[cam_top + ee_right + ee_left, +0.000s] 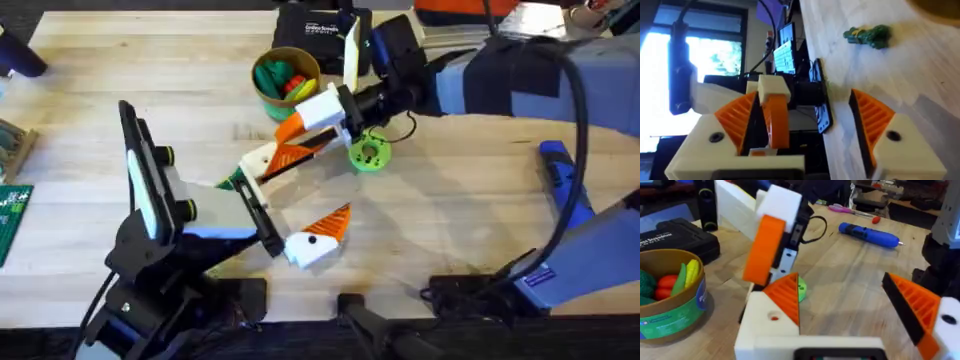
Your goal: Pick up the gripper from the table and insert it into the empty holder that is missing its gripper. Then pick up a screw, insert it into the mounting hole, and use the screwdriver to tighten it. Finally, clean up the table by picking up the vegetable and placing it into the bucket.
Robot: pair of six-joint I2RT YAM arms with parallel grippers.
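Note:
My left gripper (315,190) (840,287) stands wide open low over the table, nothing between its orange pads. One of its fingers ends beside the lime-green disc (368,153) (801,287) with the mounting hole. My right gripper (305,120) (802,100) reaches in from the far side, rolled on its side and open; an orange and cream piece (775,117) sits against one finger, and I cannot tell whether it is the loose gripper. The vegetable (867,36) lies on the wood. The bucket (268,95) (675,315) holds toy food. The blue screwdriver (867,234) (558,170) lies at the right. Holder and screw are hidden.
A black case (315,30) (675,235) sits behind the bucket at the far edge. A green circuit board (12,215) lies at the left edge. Bare wood stretches between the disc and the screwdriver.

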